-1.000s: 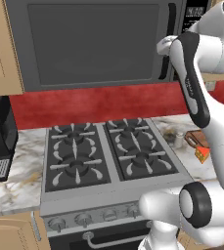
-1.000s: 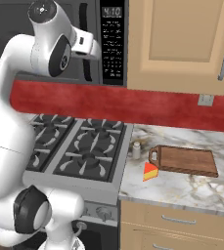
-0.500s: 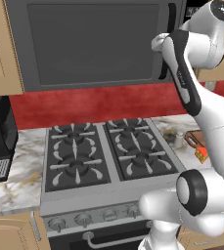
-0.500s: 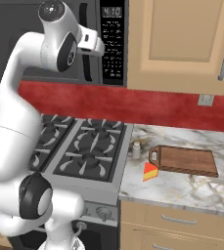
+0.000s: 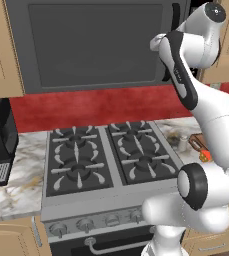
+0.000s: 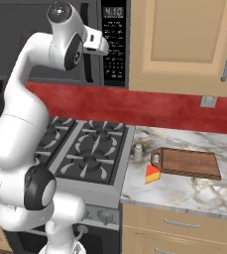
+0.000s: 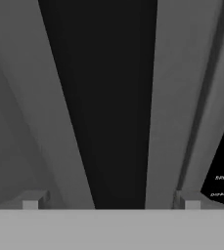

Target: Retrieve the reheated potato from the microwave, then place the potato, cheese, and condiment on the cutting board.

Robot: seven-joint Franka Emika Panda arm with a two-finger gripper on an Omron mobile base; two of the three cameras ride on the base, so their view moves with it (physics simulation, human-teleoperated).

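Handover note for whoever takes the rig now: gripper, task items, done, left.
Gripper: open, empty, up against the microwave door at its dark handle, the handle between the fingers.
Microwave: door shut; potato not visible.
Cutting board: on the counter right of the stove, bare.
Cheese: on the counter just left of the board's handle end, off the board.
Condiment: upright beside the stove edge, left of the board.
Done: nothing placed.
Left: open the door, retrieve the potato, then put potato, cheese and condiment on the board.
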